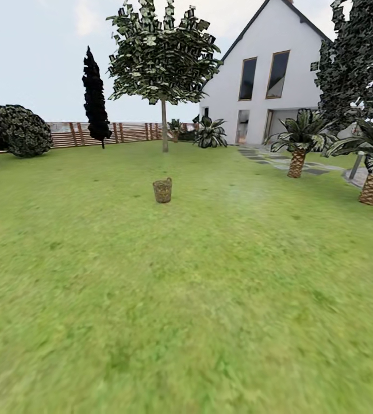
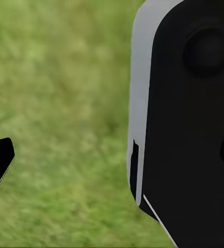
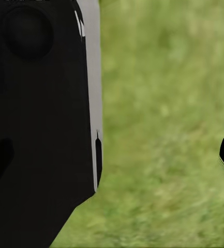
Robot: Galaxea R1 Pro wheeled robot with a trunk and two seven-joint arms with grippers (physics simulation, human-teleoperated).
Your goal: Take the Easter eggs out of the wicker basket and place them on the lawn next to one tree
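Out on the lawn (image 1: 186, 299): roll straight up beside the wicker basket (image 1: 162, 190) before reaching; both jaws open and empty in these views.

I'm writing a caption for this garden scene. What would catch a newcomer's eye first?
A small brown woven wicker basket stands alone in the middle of the wide mottled green lawn. Behind it rises a tall tree with a thin straight trunk and leafy canopy, and a white gabled house stands to the right, with scaly-trunked palms before it.
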